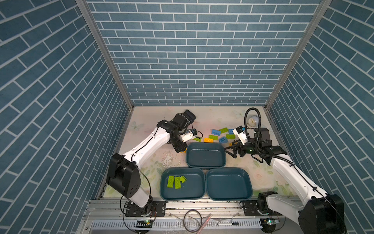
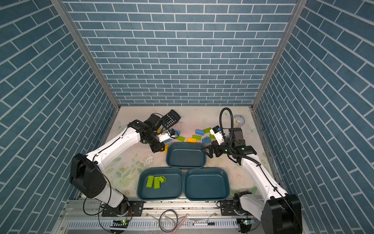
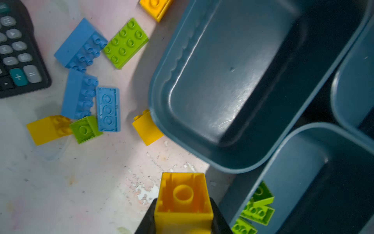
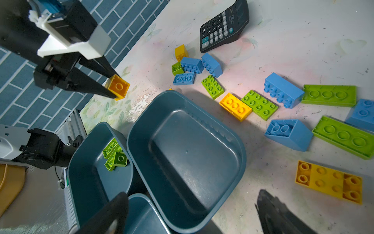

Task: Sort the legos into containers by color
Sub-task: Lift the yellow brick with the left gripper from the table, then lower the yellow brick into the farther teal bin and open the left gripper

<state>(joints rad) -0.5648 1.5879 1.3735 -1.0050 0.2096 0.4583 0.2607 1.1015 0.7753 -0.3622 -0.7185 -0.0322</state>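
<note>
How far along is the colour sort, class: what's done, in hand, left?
Done: three lime green bricks lie in the near left tray. In hand: the left gripper is shut on a square yellow brick; the right gripper is open. Left: blue, green and yellow bricks lie loose on the table, and the other two trays hold none.

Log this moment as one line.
left gripper: jaws shut on yellow brick | right gripper: jaws open, empty | green bricks in near-left tray | far tray empty
</note>
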